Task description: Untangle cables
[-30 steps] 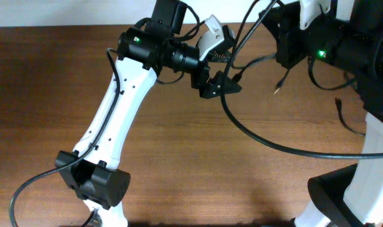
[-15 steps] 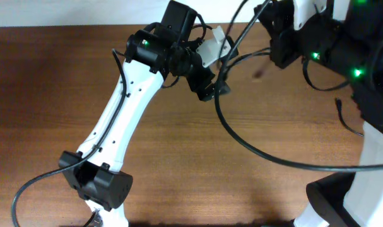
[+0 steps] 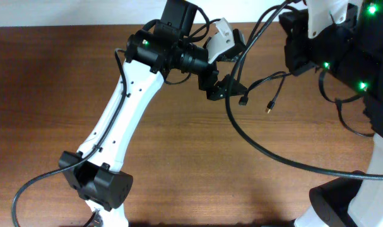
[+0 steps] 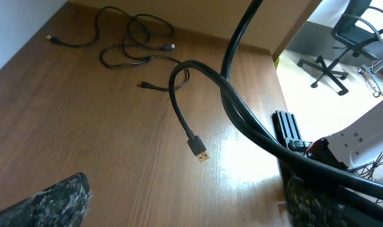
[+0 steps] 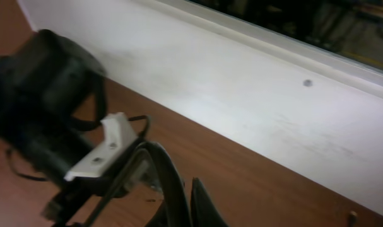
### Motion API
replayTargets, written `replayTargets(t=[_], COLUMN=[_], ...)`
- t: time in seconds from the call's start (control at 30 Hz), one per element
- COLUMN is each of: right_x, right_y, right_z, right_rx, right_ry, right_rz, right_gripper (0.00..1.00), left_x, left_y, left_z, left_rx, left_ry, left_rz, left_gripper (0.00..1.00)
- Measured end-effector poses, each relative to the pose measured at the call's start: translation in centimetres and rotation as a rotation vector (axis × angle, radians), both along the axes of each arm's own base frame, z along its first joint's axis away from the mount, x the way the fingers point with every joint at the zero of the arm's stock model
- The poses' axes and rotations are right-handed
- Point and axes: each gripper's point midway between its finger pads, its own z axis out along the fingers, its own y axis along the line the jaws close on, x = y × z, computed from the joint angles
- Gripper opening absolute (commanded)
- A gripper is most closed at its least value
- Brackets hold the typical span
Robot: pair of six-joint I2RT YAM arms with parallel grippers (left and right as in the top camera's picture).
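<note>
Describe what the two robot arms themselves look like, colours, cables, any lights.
Both the left arm and right arm have smooth white shell links joined by chunky black cylindrical joints. Small green indicator lights glow on the black housings. Thick black wiring runs along the white links. The left jaws carry dark, grey-speckled pads.

The overhead view is bright and even, sharp from edge to edge, and the shadows on the tabletop [image 3: 178,157] are weak and diffuse. Small green lights [image 3: 144,42] glow on the arms [image 3: 125,107]. In the left wrist view a pale glare patch lies on the wood beside a cable plug [image 4: 200,153]. The room [image 4: 342,57] at right is washed out. The left end effector [image 4: 185,211] shows its fingers [image 4: 58,202] blurred at the bottom corners. The right wrist view is soft and smeared throughout, with a bright white wall [image 5: 241,94] and a dark upper edge.
</note>
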Motion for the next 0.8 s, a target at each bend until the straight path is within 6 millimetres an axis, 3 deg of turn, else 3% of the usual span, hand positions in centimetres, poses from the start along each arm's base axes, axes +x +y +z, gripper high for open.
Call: replayTargets(t=[0.13,0.43,0.5,0.57,0.8], right_x=[0.6,0.7,0.7,0.7,0.5], right_y=[-1.7,-2.3,-2.5,-2.5,-2.6], right_z=[0.0,-0.2,-0.2,-0.3,-0.7], right_rx=[-0.052,-0.075,-0.085,-0.089,-0.099], right_ry=[-0.019,-0.016,-0.018,-0.016,0.0], right_rz=[-0.093,-0.116,-0.128,-0.126,-0.124], right_gripper=[0.04,0.04,0.04,0.04,0.04], left_x=[-0.3,-0.2,0.0,0.3,0.2], left_y=[-0.1,-0.2,0.1,1.0,0.8], left_z=[0.3,0.7,2.6,6.0,7.3], left_rx=[-0.019,-0.029,-0.053,-0.09,-0.115], left_ry=[0.008,-0.001,-0.03,-0.079,-0.075], left_rz=[-0.016,-0.017,-0.002,0.037,0.058], left_gripper=[0.99,0.99,0.98,0.97,0.95])
